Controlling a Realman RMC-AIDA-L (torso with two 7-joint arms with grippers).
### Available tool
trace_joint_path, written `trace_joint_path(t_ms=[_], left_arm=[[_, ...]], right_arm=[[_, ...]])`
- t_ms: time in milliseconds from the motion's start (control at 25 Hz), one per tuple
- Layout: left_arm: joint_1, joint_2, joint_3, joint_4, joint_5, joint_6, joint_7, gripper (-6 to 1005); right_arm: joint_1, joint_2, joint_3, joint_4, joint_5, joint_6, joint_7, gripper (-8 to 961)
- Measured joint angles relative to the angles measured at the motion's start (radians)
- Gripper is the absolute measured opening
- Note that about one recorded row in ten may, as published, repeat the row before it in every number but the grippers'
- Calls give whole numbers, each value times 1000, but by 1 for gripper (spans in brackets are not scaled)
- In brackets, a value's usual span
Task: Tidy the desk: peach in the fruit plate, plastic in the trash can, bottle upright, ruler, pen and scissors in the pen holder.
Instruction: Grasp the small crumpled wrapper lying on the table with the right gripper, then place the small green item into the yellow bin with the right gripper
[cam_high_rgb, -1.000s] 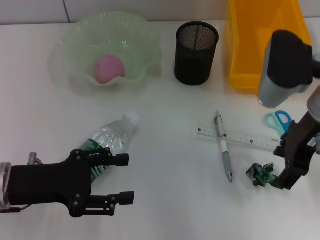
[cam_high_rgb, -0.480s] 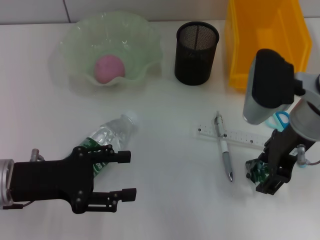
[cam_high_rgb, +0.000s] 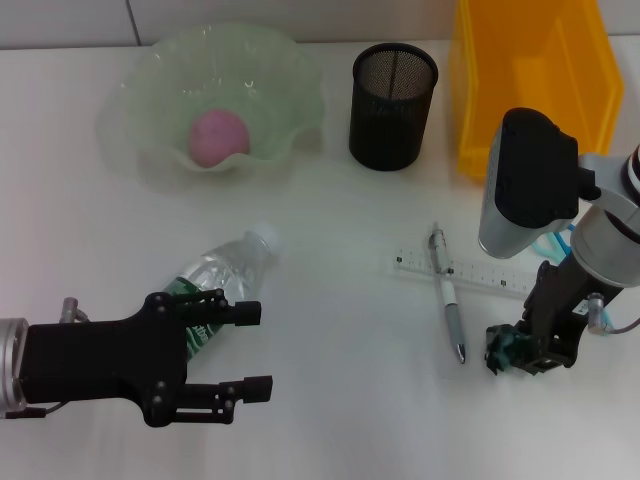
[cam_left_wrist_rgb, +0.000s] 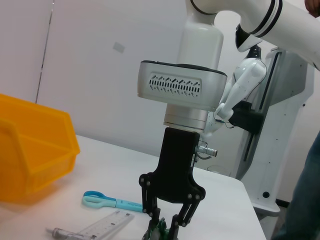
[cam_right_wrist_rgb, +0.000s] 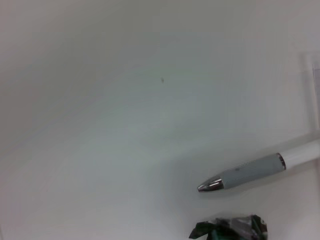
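My right gripper (cam_high_rgb: 530, 358) stands on the table, closing on the crumpled green plastic (cam_high_rgb: 498, 351); the left wrist view shows its fingers (cam_left_wrist_rgb: 155, 216) around the plastic (cam_left_wrist_rgb: 161, 229). The plastic also shows in the right wrist view (cam_right_wrist_rgb: 230, 230), by the pen tip (cam_right_wrist_rgb: 240, 173). The pen (cam_high_rgb: 447, 295) lies across the clear ruler (cam_high_rgb: 480, 272). The blue scissors (cam_high_rgb: 548, 245) are mostly hidden behind the right arm. The bottle (cam_high_rgb: 225, 270) lies on its side. My left gripper (cam_high_rgb: 255, 352) is open beside its lower end. The peach (cam_high_rgb: 218, 135) sits in the green plate (cam_high_rgb: 150, 90).
The black mesh pen holder (cam_high_rgb: 393, 90) stands at the back centre. The yellow bin (cam_high_rgb: 530, 70) is at the back right, just behind the right arm. The left wrist view shows the scissors (cam_left_wrist_rgb: 105, 201), the ruler (cam_left_wrist_rgb: 107, 222) and the bin (cam_left_wrist_rgb: 30, 150).
My right gripper has moved left from beside the plastic onto it and begun to close around it. The left arm has barely moved.
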Motion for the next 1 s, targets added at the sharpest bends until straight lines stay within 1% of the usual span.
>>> trace_joint_path(t_ms=[40,120,360,520,560,600,640,680,720,760,800,840,920,960,1000], left_arm=[[0,0,0,0,0,0,0,784],[2,0,0,0,0,-1,0,785],[5,0,0,0,0,-2,0,785],[6,0,0,0,0,-2,0,785],[6,0,0,0,0,-2,0,785],[6,0,0,0,0,-2,0,785],[6,0,0,0,0,-2,0,785],[6,0,0,0,0,-2,0,785],[6,0,0,0,0,-2,0,785],[6,0,0,0,0,-2,0,785],[6,0,0,0,0,-2,0,785],[6,0,0,0,0,-2,0,785],[6,0,0,0,0,-1,0,785],[6,0,0,0,0,-2,0,785],[7,0,0,0,0,-2,0,785]], right_arm=[[-1,0,0,-1,0,0,0,585],[-2,0,2,-2,0,0,-1,336],[-6,-1,10,-20,0,-9,-3,148],[-7,-3,33,-38,0,-22,-8,128],[-10,-3,72,-64,0,-42,-22,123],[-10,-3,72,-64,0,-42,-22,128],[-13,-3,98,-82,0,-55,-31,133],[-16,-3,139,-109,0,-74,-45,138],[-18,-4,237,-170,0,-107,-69,142],[-16,-5,293,-200,0,-119,-77,147],[-16,-5,293,-200,0,-119,-77,152],[-11,-6,356,-231,0,-119,-83,157],[1,-7,475,-273,0,-86,-87,167],[9,-8,565,-282,19,1,-82,171],[9,-8,565,-282,19,1,-82,176]])
